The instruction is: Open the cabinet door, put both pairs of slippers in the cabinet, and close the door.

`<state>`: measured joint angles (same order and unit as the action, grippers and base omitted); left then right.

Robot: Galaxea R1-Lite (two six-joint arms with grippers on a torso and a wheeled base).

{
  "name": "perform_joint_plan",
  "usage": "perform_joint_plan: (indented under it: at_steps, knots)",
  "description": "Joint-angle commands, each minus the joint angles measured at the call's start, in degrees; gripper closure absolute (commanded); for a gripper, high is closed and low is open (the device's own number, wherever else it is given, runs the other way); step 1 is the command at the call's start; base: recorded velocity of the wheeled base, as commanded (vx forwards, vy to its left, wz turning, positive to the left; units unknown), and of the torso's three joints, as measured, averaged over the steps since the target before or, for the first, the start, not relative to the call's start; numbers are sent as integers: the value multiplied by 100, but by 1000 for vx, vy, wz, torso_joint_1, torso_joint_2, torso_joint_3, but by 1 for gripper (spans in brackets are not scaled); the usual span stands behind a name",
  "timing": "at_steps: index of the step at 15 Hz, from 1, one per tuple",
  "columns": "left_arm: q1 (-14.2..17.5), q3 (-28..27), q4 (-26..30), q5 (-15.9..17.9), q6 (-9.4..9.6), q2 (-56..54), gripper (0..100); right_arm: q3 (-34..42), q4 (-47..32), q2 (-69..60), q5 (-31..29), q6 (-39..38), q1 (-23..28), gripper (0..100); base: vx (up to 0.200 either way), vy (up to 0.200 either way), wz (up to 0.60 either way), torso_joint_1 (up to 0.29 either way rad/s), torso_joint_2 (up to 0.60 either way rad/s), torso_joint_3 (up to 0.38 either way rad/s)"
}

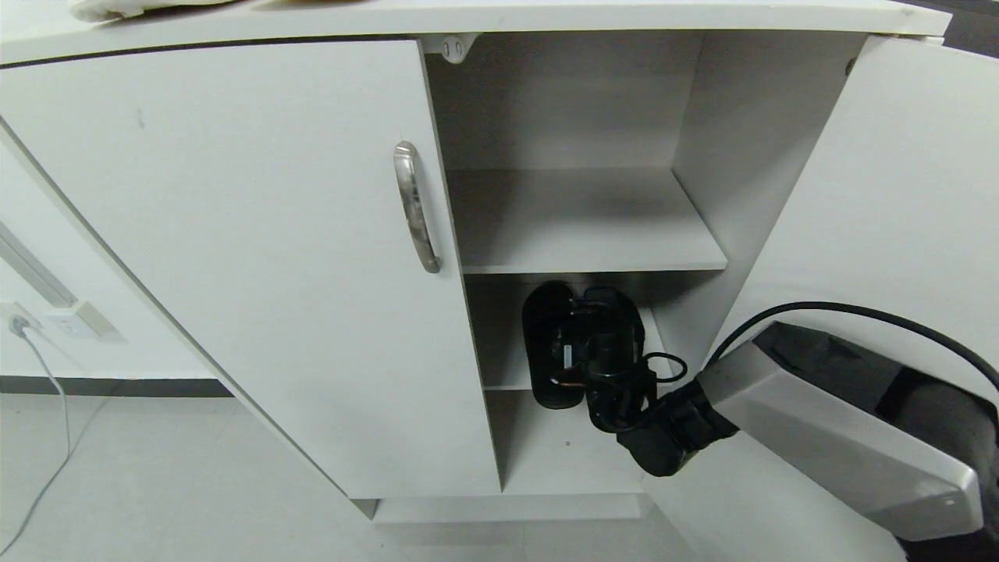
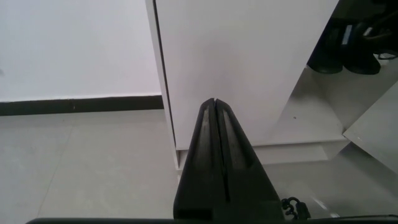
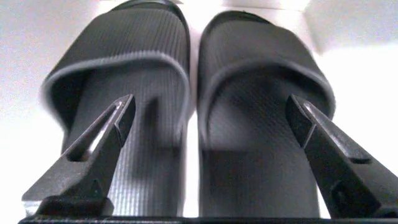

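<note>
A pair of black slippers (image 1: 549,347) lies side by side on the lower shelf (image 1: 499,378) of the white cabinet, toes pointing inward. My right gripper (image 1: 597,343) is inside that compartment, over the pair. In the right wrist view it (image 3: 210,99) stands open wide, one finger outside each slipper (image 3: 261,68), and I cannot tell whether the fingers touch them. The cabinet's right door (image 1: 897,195) is swung open; the left door (image 1: 234,234) with its metal handle (image 1: 416,207) is closed. My left gripper (image 2: 214,102) is shut on nothing, well above the floor before the cabinet, with the slippers (image 2: 345,53) farther off.
The upper shelf (image 1: 585,226) and the bottom compartment (image 1: 562,460) hold nothing. A beige thing (image 1: 133,6) lies on the cabinet top. A wall socket with a cable (image 1: 19,324) is at the left. Tiled floor (image 2: 93,168) stretches before the cabinet.
</note>
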<state>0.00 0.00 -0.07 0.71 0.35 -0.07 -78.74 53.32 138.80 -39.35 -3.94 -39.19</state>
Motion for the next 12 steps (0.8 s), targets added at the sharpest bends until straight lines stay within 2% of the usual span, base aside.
perform_joint_plan:
  at_steps: [1, 3, 7, 12]
  knots:
    - [0, 0, -1, 0, 0, 7, 100, 1159, 653, -776, -2, -2, -203, 0, 0, 0, 0, 0, 0, 0]
    - [0, 0, -1, 0, 0, 7, 100, 1871, 1172, -1031, 42, -2, -387, 0, 0, 0, 0, 0, 0, 0]
    - [0, 0, -1, 8, 9, 7, 100, 2565, 1594, -1426, 349, 33, -695, 0, 0, 0, 0, 0, 0, 0]
    - [0, 0, -1, 8, 0, 7, 100, 2653, 1611, -1426, 358, 77, -765, 0, 0, 0, 0, 0, 0, 0]
